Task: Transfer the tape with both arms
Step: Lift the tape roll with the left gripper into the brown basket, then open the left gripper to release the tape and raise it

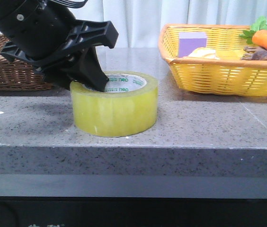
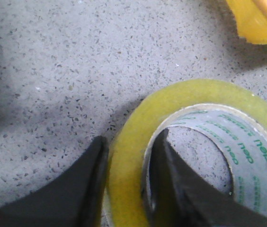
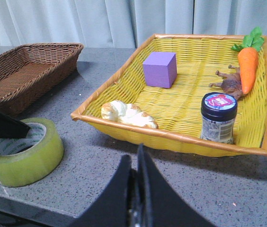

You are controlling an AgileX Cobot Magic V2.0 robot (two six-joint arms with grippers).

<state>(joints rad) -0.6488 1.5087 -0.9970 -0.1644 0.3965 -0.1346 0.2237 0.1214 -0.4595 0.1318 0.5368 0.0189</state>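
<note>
The tape [image 1: 114, 106], a wide yellow roll with a white core and green lettering, stands flat on the grey stone table [image 1: 209, 127]. My left gripper [image 1: 88, 80] comes down over its left wall. In the left wrist view one finger [image 2: 88, 179] lies against the outside of the tape [image 2: 133, 161] and the other finger [image 2: 171, 184] is inside the core, and the jaws are closing on the wall. My right gripper [image 3: 136, 153] is shut and empty above the table, in front of the yellow basket and right of the tape [image 3: 24, 158]. It does not show in the front view.
A yellow wicker basket [image 1: 218, 75] stands at the back right, holding a purple block [image 3: 159, 69], a toy carrot [image 3: 248, 66], a jar [image 3: 218, 118] and a bread piece [image 3: 129, 115]. A brown wicker basket [image 1: 10, 71] stands at the back left. The table's front edge is close to the tape.
</note>
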